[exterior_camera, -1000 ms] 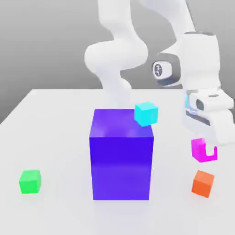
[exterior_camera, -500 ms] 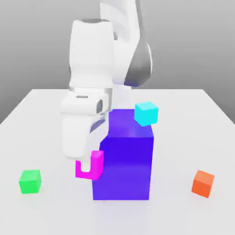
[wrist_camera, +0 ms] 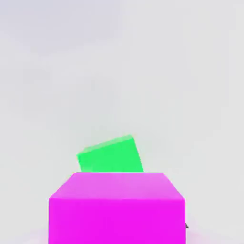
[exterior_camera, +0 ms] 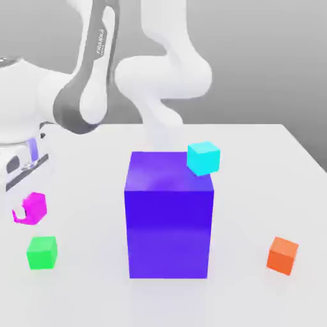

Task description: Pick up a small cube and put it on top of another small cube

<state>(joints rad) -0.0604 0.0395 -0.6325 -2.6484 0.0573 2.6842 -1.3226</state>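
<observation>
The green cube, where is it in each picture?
Exterior view: green cube sits on the table near that view's left edge, just below the held magenta cube.
Hand view: green cube lies just beyond the magenta cube.
Shared landmark: the magenta cube.

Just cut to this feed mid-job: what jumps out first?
The big blue-purple block dominates the table's middle, with a cyan cube at its top corner. At the exterior view's left, the gripper holds the magenta cube in the air just above the green cube. An orange cube sits alone at the right.
</observation>
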